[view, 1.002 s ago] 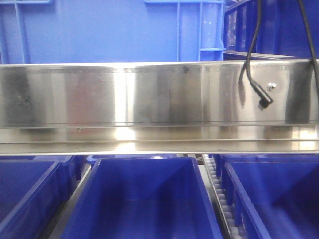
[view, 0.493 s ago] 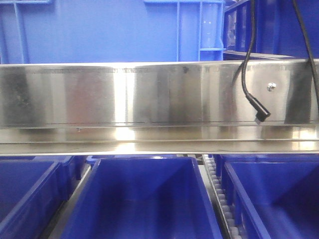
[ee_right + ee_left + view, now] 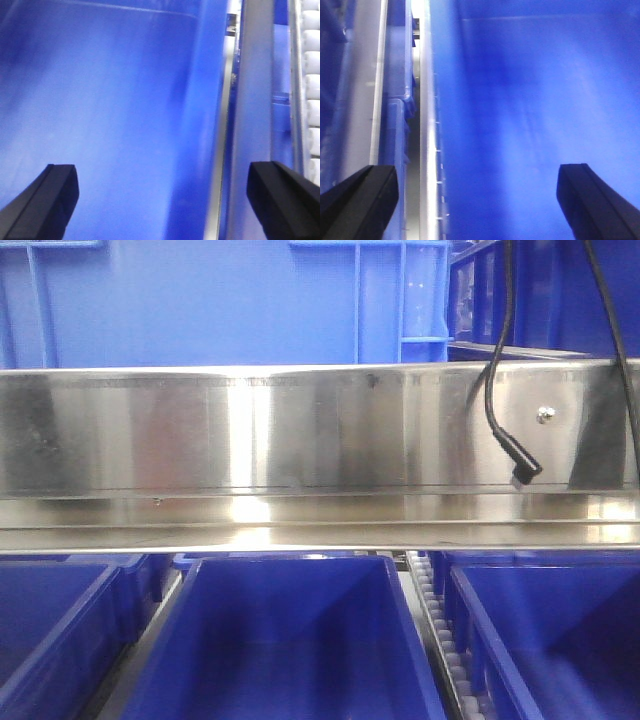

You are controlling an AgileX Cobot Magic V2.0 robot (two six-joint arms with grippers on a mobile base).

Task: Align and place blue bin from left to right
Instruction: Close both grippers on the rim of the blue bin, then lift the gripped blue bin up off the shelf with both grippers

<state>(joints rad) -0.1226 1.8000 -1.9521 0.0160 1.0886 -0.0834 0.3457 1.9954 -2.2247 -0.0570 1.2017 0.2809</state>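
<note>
A blue bin (image 3: 220, 305) with smooth panels and raised ribs fills the top of the front view, behind a steel rail (image 3: 300, 430). Neither gripper shows in that view. In the left wrist view my left gripper (image 3: 477, 200) is open. Its black fingers (image 3: 360, 200) straddle the bright left rim (image 3: 427, 150) of a blue bin, whose inner wall (image 3: 530, 100) fills the frame. In the right wrist view my right gripper (image 3: 165, 200) is open too, straddling the right rim (image 3: 222, 150) of a blue bin's inner wall (image 3: 110, 100). Nothing is gripped.
Three open blue bins (image 3: 290, 640) stand side by side under the rail, with a roller track (image 3: 440, 640) between the middle and right ones. White rollers (image 3: 312, 90) run along the right wrist view's edge. Two black cables (image 3: 500, 390) hang at the upper right.
The hanging black cable's plug end has swung down and slightly left against the rail. The bins and rail look unmoved.
</note>
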